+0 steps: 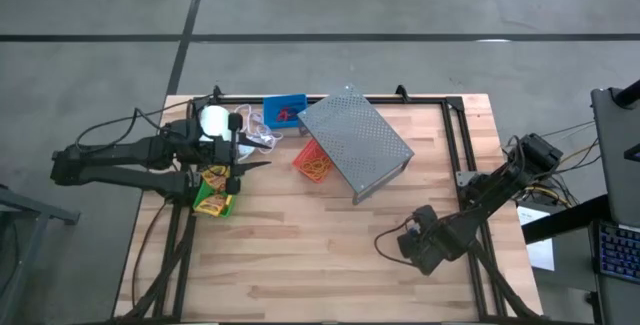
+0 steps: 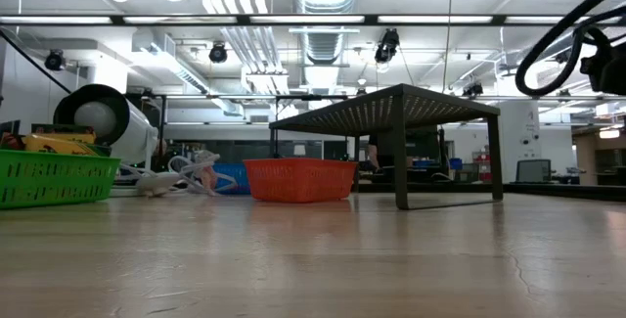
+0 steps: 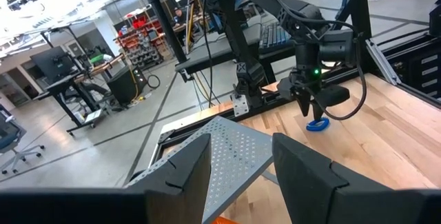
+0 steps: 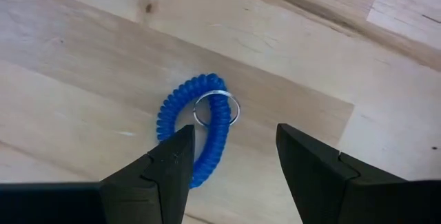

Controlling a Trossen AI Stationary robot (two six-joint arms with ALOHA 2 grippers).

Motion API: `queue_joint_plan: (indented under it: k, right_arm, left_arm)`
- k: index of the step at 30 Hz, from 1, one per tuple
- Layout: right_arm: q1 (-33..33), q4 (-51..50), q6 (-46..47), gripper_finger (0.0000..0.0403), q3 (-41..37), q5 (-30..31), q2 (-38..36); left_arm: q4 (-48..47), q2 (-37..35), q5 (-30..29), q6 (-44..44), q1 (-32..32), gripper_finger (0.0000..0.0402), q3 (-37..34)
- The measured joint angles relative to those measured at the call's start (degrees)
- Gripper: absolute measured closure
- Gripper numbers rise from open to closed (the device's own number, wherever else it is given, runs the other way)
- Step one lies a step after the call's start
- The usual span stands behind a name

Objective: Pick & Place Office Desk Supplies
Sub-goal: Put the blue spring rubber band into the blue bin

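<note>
A blue coiled ring band point(image 4: 196, 131) with a metal key ring point(image 4: 216, 110) lies flat on the wooden table toward its right near part. My right gripper point(image 4: 234, 162) hangs open just above it, fingers pointing down; the left wrist view shows the gripper point(image 3: 311, 110) over the band point(image 3: 317, 125). I see no touch. My left gripper point(image 3: 241, 176) waits open at the table's left point(image 1: 255, 161), holding nothing. Below it a green bin point(image 1: 213, 197) holds yellow-and-green crayon boxes point(image 1: 216, 178). A red-orange bin point(image 1: 313, 162) and a blue bin point(image 1: 285, 111) stand on the table.
A grey perforated rack point(image 1: 355, 143) stands slantwise on its legs at the table's far middle, beside the red-orange bin point(image 2: 298, 179). A white roll point(image 1: 213, 120) with white cord point(image 1: 260, 137) lies at the far left. Bare wood spreads across the near middle point(image 1: 300, 255).
</note>
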Motion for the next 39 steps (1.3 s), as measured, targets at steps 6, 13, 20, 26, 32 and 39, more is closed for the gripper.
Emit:
queue_joint_plan:
  k: [6,13,20,26,32,39]
  right_arm:
    - [0.0,2.2,0.0,0.0202,-1.1,0.0,0.0]
    - [0.0,4.5,-0.4,0.0202,-1.5,0.0,0.4]
    - [0.0,4.6,-0.4,0.0202,-1.3,0.3,5.0]
    - [0.1,4.3,-0.5,0.0202,-0.7,0.4,6.2]
    - [0.2,3.8,-0.8,0.0202,0.4,2.4,5.5]
    - [0.2,3.6,-0.6,0.0202,0.7,3.3,5.6]
  left_arm:
    - [-0.1,0.0,0.0,0.0,0.0,0.0243,0.0]
    - [-0.3,0.0,0.0,-0.2,0.0,0.0243,0.0]
    - [-0.4,0.0,0.0,-0.1,0.0,0.0243,0.0]
    - [-0.4,0.0,0.0,-0.1,0.0,0.0243,0.0]
    - [-0.4,0.0,0.0,-0.1,0.0,0.0243,0.0]
    - [-0.4,0.0,0.0,0.0,0.0,0.0243,0.0]
